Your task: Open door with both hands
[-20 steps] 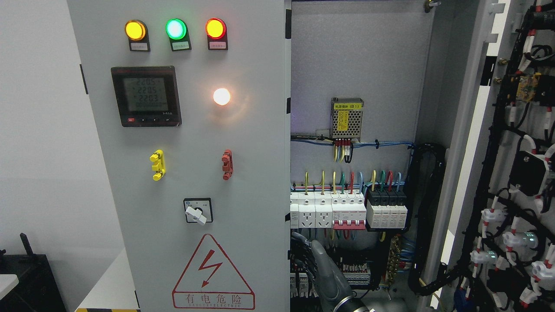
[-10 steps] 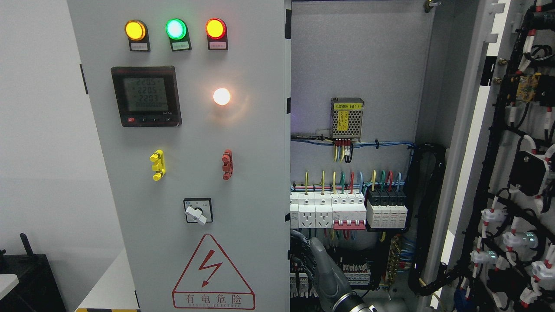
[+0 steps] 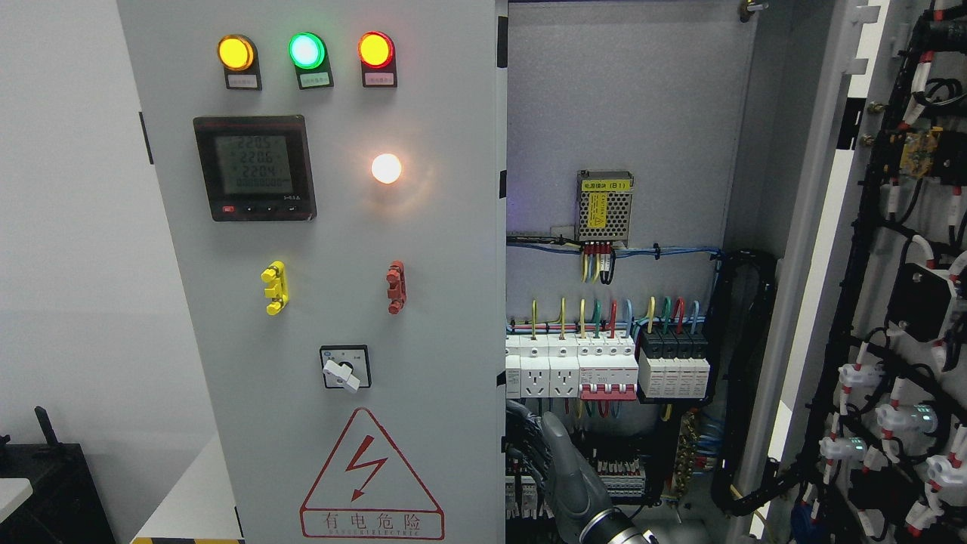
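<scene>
Left door: a tall grey metal cabinet door point(image 3: 317, 302) fills the left and middle of the view, face-on and not swung out; its free right edge runs top to bottom near the centre.
Door face, upper part: three lit indicator lamps point(image 3: 305, 51), amber, green and red, a digital meter point(image 3: 254, 168), and a glowing white lamp point(image 3: 386, 168).
Door face, lower part: a yellow clip point(image 3: 275, 288), a red clip point(image 3: 396, 287), a rotary switch point(image 3: 344, 368), and a red warning triangle point(image 3: 370, 476) near the bottom edge.
Robot hand: one dark grey hand point(image 3: 555, 465) rises from the bottom edge, just right of the door's free edge, fingers curled toward that edge; whether they grip it cannot be told. Which arm it belongs to is unclear.
Cabinet interior: right of the door, a row of breakers point(image 3: 608, 366) and coloured wiring.
Right door: already swung open at the far right point(image 3: 899, 302), cables on its inner face.
Handling: the door is probably heavy sheet steel, stiff and smooth-painted. The free right edge looks the safest hold, away from switches and live parts.
</scene>
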Robot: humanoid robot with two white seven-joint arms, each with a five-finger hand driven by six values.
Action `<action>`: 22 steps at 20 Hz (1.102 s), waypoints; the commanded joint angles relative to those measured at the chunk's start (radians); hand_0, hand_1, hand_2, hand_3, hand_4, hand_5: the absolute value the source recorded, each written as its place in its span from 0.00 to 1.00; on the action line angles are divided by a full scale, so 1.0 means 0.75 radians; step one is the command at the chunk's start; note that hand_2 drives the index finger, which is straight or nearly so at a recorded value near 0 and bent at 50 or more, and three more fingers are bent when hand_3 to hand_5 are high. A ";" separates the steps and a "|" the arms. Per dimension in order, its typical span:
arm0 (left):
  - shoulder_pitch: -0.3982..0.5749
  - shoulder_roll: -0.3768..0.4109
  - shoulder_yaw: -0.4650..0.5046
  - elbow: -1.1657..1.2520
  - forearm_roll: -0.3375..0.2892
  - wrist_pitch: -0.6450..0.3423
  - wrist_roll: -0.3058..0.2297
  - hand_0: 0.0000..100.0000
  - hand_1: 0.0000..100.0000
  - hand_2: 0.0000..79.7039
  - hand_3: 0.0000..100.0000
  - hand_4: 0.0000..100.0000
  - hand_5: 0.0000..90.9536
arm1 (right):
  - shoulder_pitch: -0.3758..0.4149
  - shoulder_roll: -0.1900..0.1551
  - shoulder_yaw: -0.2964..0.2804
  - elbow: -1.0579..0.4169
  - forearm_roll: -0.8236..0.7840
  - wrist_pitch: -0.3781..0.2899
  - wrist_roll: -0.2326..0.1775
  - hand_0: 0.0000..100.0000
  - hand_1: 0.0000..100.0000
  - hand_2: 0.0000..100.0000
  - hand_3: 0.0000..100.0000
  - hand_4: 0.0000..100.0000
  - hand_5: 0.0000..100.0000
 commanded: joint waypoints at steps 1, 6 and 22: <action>0.000 0.000 0.000 -0.001 0.000 0.000 0.000 0.00 0.00 0.00 0.00 0.04 0.00 | 0.000 -0.001 -0.001 -0.002 -0.005 0.001 0.019 0.00 0.00 0.00 0.00 0.00 0.00; 0.000 0.000 0.000 -0.001 0.000 0.000 0.000 0.00 0.00 0.00 0.00 0.04 0.00 | -0.002 -0.007 -0.001 -0.002 -0.008 0.001 0.023 0.00 0.00 0.00 0.00 0.00 0.00; 0.000 0.000 0.000 0.001 0.000 0.000 0.000 0.00 0.00 0.00 0.00 0.04 0.00 | -0.025 -0.016 -0.015 0.004 -0.098 0.048 0.121 0.00 0.00 0.00 0.00 0.00 0.00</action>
